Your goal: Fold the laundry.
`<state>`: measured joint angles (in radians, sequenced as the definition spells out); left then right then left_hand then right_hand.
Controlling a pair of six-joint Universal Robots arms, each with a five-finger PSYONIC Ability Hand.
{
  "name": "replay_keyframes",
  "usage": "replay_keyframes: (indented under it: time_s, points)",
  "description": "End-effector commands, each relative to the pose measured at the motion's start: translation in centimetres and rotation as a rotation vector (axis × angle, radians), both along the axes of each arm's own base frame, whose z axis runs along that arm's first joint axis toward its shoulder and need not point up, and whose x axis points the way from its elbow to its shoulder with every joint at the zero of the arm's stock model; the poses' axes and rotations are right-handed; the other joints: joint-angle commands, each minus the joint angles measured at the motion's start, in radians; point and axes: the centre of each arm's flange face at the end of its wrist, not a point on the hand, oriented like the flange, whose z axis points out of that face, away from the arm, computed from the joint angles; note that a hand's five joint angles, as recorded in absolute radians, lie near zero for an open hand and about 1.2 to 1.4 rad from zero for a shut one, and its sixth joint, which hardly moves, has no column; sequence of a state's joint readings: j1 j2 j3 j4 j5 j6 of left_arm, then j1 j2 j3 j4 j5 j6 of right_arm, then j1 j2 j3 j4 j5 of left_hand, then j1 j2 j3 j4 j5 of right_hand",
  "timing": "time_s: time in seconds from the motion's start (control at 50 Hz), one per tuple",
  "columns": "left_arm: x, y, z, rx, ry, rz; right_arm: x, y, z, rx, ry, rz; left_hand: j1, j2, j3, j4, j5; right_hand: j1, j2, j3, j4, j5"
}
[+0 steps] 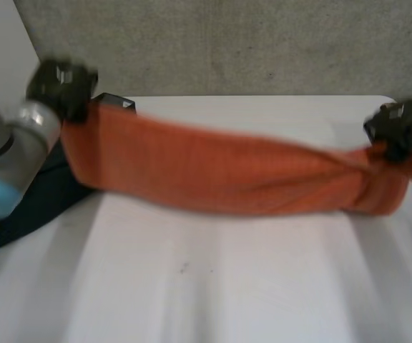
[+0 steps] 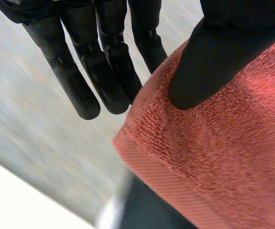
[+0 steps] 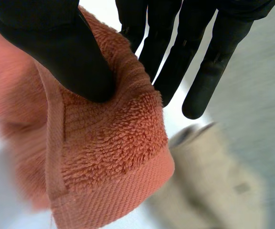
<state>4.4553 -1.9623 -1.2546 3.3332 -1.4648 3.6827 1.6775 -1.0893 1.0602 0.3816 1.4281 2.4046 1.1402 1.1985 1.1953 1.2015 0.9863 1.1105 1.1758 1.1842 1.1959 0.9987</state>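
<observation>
The orange towel [image 1: 220, 179] is stretched over the white table [image 1: 213, 286] between both hands. The left hand [image 1: 61, 87] pinches one end between its thumb and straight fingers. The right hand [image 1: 395, 127] pinches the other, bunched end the same way. A dark cloth [image 1: 34, 204] lies below the left arm.

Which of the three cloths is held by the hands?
The orange terry towel, pinched by left hand and right hand; the dark cloth and the beige cloth lie unheld.
</observation>
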Motion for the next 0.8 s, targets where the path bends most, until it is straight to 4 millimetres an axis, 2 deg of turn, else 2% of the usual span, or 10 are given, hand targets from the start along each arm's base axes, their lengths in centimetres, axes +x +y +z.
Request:
replay_keyframes:
  time_s: [0.02, 0.1, 0.22, 0.36, 0.44, 0.46, 0.56, 0.64, 0.72, 0.8]
  points:
    - [-1.9, -1.8, 12.3, -0.581, 0.262, -0.012, 1.5, -4.3, 9.3, -0.605, -0.4, -0.035, 0.256, 0.198, 0.201, 0.195, 0.235, 0.286, 0.22, 0.212, 0.2, 0.223]
    - [-1.6, -1.7, 13.5, -0.651, 0.348, 0.012, 1.2, -3.3, 13.5, -0.792, -0.529, 0.006, 0.256, 0.198, 0.201, 0.195, 0.235, 0.286, 0.22, 0.212, 0.2, 0.223]
    - [-1.2, -1.4, 11.2, -0.54, 0.331, 0.05, 1.2, -3.0, 12.7, -0.716, -0.51, 0.005, 0.256, 0.198, 0.201, 0.195, 0.235, 0.286, 0.22, 0.212, 0.2, 0.223]
    - [-0.6, 0.0, 4.9, -0.327, 0.251, 0.063, 1.4, -3.0, 6.6, -0.369, -0.446, 0.007, 0.256, 0.198, 0.201, 0.195, 0.235, 0.286, 0.22, 0.212, 0.2, 0.223]
    - [-0.6, 1.4, -0.3, -0.18, 0.192, 0.06, 1.4, -2.4, 0.4, -0.096, -0.325, -0.004, 0.256, 0.198, 0.201, 0.195, 0.235, 0.286, 0.22, 0.212, 0.2, 0.223]
    - [-0.4, 2.5, -2.6, -0.109, 0.167, 0.057, 1.4, -2.2, -0.8, -0.055, -0.299, -0.007, 0.256, 0.198, 0.201, 0.195, 0.235, 0.286, 0.22, 0.212, 0.2, 0.223]
    - [-0.7, 4.6, -6.4, 0.007, 0.117, 0.025, 1.6, -0.9, -7.7, 0.158, -0.144, 0.006, 0.256, 0.198, 0.201, 0.195, 0.235, 0.286, 0.22, 0.212, 0.2, 0.223]
    - [-0.7, 5.8, -8.2, 0.064, 0.095, 0.009, 1.4, -0.9, -9.9, 0.21, -0.129, 0.005, 0.256, 0.198, 0.201, 0.195, 0.235, 0.269, 0.204, 0.196, 0.184, 0.207]
    - [-0.6, 6.1, -8.6, 0.079, 0.093, 0.009, 1.1, -1.3, -9.9, 0.187, -0.15, -0.012, 0.256, 0.198, 0.201, 0.195, 0.235, -0.772, -0.838, -0.846, -0.858, -0.835]
    - [-0.5, 6.4, -7.6, 0.055, 0.103, 0.011, 0.3, -1.4, -9.8, 0.17, -0.17, -0.041, 0.256, 0.198, 0.201, 0.195, 0.235, -0.788, -0.853, -0.861, -0.873, -0.85]
